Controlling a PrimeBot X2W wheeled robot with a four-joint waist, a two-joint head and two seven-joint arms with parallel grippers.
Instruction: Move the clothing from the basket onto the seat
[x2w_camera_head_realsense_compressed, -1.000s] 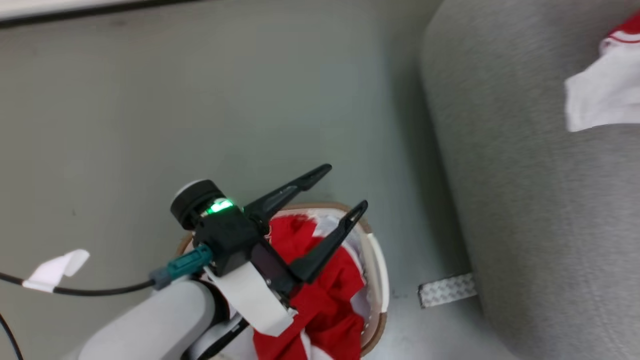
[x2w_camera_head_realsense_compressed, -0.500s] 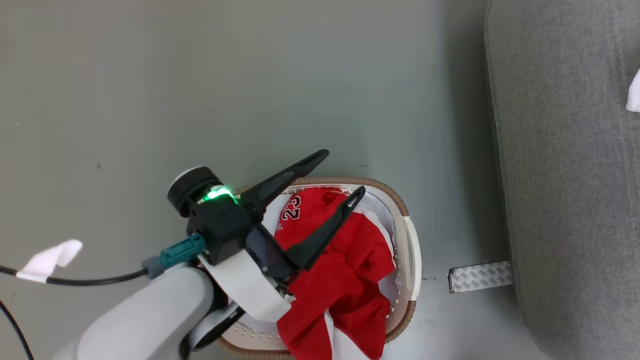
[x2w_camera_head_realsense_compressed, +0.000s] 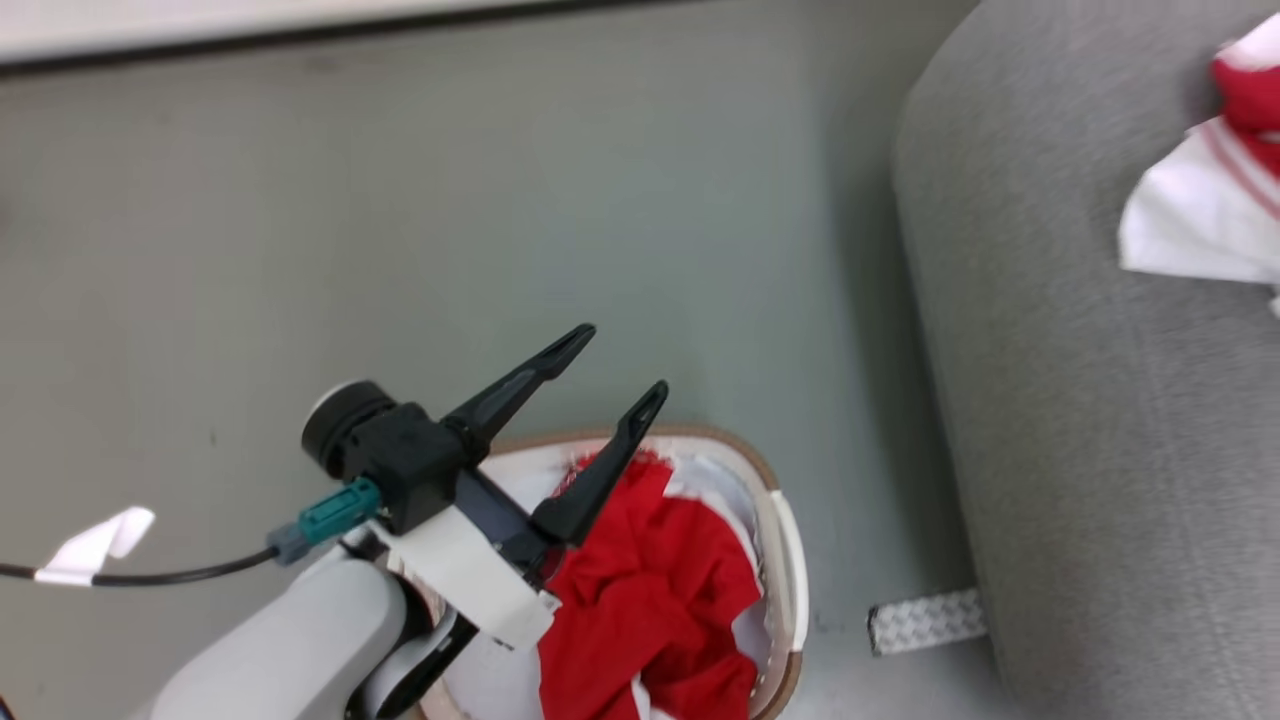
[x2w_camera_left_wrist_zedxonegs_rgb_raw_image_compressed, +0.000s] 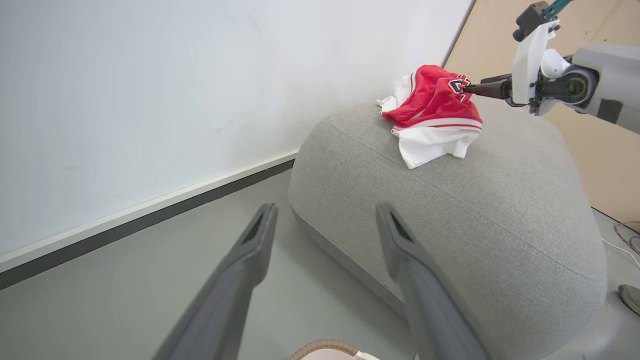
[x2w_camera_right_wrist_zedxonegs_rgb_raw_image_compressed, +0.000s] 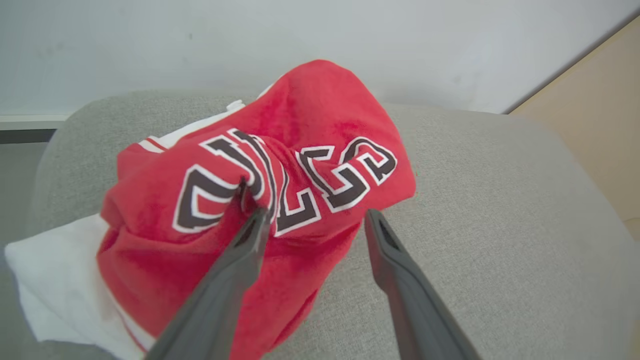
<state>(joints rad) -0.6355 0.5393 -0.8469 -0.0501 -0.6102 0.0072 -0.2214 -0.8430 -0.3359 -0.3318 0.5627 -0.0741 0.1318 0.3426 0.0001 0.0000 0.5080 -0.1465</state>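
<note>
Grey floor (x2w_camera_head_realsense_compressed: 500, 200), with the seat (x2w_camera_head_realsense_compressed: 1100, 450) as reference. Red-and-white jersey (x2w_camera_right_wrist_zedxonegs_rgb_raw_image_compressed: 280, 175) lies bunched on top of the seat. My right claw (x2w_camera_right_wrist_zedxonegs_rgb_raw_image_compressed: 316, 214) stands wide at it, one fingertip (x2w_camera_right_wrist_zedxonegs_rgb_raw_image_compressed: 257, 217) touching a red fold. Beside the seat, on the floor: basket (x2w_camera_head_realsense_compressed: 790, 560) holding more red clothing (x2w_camera_head_realsense_compressed: 640, 600). My left claw (x2w_camera_head_realsense_compressed: 621, 362) hangs above the basket, wide and empty.

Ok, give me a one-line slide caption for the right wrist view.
Open right gripper at a red lettered jersey heaped on the grey seat.
</note>
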